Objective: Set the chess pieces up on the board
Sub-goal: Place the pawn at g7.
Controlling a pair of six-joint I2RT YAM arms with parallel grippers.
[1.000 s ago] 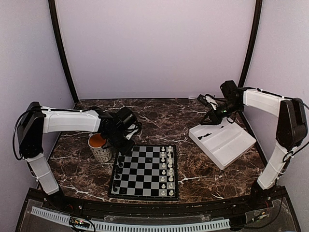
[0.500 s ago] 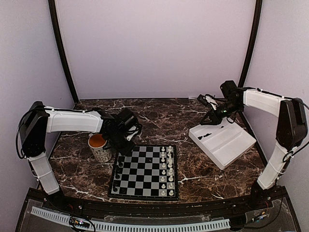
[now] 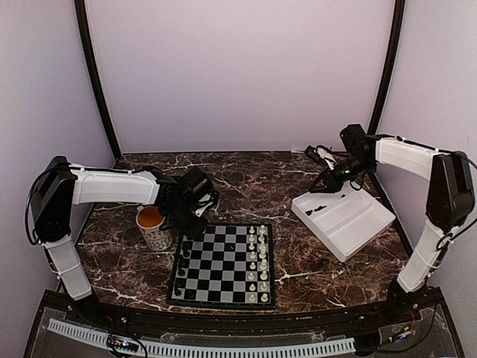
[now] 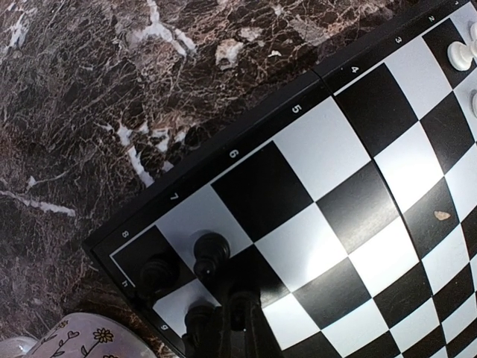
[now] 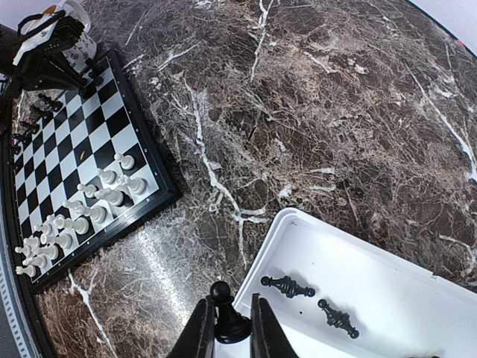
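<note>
The board [image 3: 223,277] lies at the table's front middle, with white figures [image 3: 258,257] in its two right columns and a few black chess pieces [image 3: 181,267] along its left edge. My left gripper [image 3: 192,218] hovers over the board's far left corner. In the left wrist view its fingers [image 4: 240,302] are almost closed, and a black pawn shows between them. Another black pawn [image 4: 211,250] stands just beyond them, with two more black pieces [image 4: 158,274] beside it. My right gripper [image 3: 326,183] is shut on a black pawn [image 5: 229,322] over the white tray's far end.
A flowered mug [image 3: 154,226] with an orange-coloured inside stands just left of the board's far corner, under my left arm. The white tray [image 3: 350,227] sits at the right and holds at least three black pieces lying on their sides [image 5: 287,286] [image 5: 337,318].
My left arm has shifted very slightly over the board's far left corner. My right gripper holds its pawn in the same place.
</note>
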